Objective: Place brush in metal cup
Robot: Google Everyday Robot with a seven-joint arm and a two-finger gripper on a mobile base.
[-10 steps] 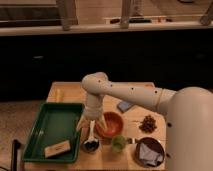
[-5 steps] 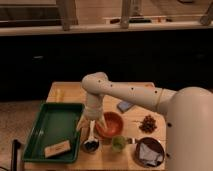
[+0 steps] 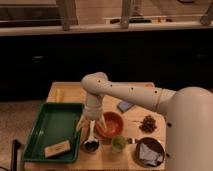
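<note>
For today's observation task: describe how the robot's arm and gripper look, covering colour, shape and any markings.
The arm is smooth, off-white and tubular, with rounded joints and a row of small dark dots along its upper segment. It widens into a bulky pale shoulder at the right. The gripper, above the middle of the table beside the orange bowl, ends in slim pale fingers.

The gripper (image 3: 91,124) hangs above the metal cup (image 3: 90,146), pale matt plastic like the smooth arm. The cup looks dark inside, with a pale rim. The green tray (image 3: 42,131) shines like glossy plastic; the table (image 3: 67,93) is matt wood; pale cloth fills the dark bowl (image 3: 148,152).
</note>
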